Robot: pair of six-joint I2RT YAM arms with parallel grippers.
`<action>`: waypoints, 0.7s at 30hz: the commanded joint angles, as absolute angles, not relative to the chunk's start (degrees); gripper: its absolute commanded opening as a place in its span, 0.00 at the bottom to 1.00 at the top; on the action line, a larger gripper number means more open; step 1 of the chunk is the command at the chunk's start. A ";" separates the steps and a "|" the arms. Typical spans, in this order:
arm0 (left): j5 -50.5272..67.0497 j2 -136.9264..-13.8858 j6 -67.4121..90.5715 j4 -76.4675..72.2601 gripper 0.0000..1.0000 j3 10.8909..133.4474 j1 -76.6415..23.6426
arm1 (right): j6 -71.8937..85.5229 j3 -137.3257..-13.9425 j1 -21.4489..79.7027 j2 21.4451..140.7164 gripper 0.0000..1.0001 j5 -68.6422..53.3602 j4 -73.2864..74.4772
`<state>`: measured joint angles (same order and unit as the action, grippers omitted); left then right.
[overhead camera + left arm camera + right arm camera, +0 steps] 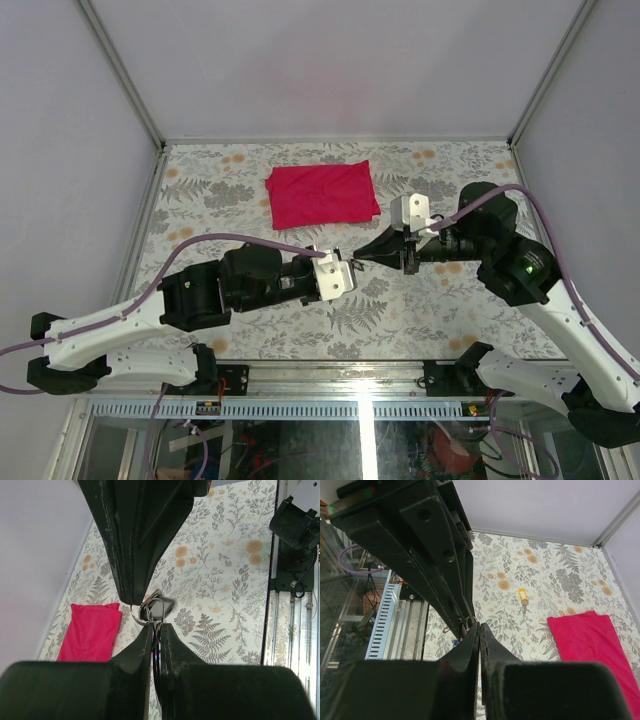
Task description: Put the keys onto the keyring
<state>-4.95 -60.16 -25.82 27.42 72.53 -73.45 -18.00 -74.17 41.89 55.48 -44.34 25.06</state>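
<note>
Two pairs of fingers met tip to tip above the middle of the table, all of them black and tapered. Those of the left gripper [157,629] stood almost fully closed, with only a hairline slit between them, and the wire of the keyring [146,614] ran into that slit at the very tips, so the ring was pinched there and held up off the surface. A thin streak of colour showed deeper in the slit, too narrow to name. Those of the right gripper [479,626] were pressed completely together, and nothing could be seen between them; their point came down against the far side of the ring, but whether it gripped the wire or only touched it could not be told. A small grey piece [164,606] hung just beside the ring, too blurred to name. One yellow-headed key [522,596] lay flat on the table [430,310], well apart from the ring and from both grippers. A red cloth [322,193] lay spread flat toward the far side, a little left of the middle, clear of both arms. From the meeting point the left arm ran back to the near left and the right arm to the near right.
</note>
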 commanded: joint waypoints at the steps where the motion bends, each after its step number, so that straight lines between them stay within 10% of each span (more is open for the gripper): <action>1: -5.88 -59.69 -25.99 26.19 0.00 74.86 -73.13 | -18.27 -77.39 41.73 53.83 0.00 -45.73 24.74; 21: -7.29 -59.57 -24.97 27.02 0.00 74.84 -73.17 | -14.72 -74.43 41.68 51.23 0.00 -37.04 22.79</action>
